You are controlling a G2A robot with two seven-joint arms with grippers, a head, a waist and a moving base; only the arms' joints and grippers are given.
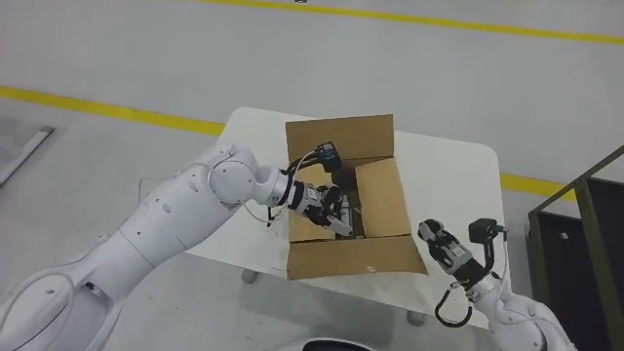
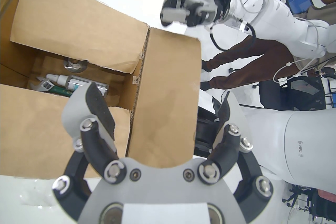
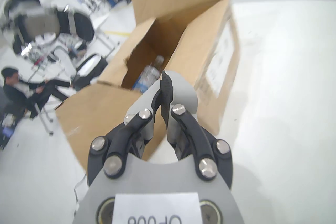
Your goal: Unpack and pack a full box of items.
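The white worktop (image 1: 448, 171) holds one big cardboard box (image 1: 341, 136) with its flaps folded open. Every item I can see is inside the box, so I think this is the unpacking step, close to its start.

The left gripper (image 1: 330, 210) is over the open top of the box. Its jaws are spread wide and hold nothing. The right gripper (image 1: 441, 242) hangs above the worktop, just beside a near corner of the box. Its jaws are pressed together and are empty too.

Next, I think the left jaws must go down to the bottom of the box, fit around one item and close on it. One brown flap (image 2: 168, 64) stands between the spread jaws, so it may get in the way. I cannot tell if it touches them.

From the top view you can tell where both arms are around the box, but the left arm covers most of the inside. The left wrist view looks right in. It shows a clear bottle with a white cap (image 2: 64, 79) lying on the bottom and a round metal piece (image 2: 75, 65) near it. The right wrist view shows the long outer side of the box and a bottle with a blue label (image 3: 149, 75) inside.
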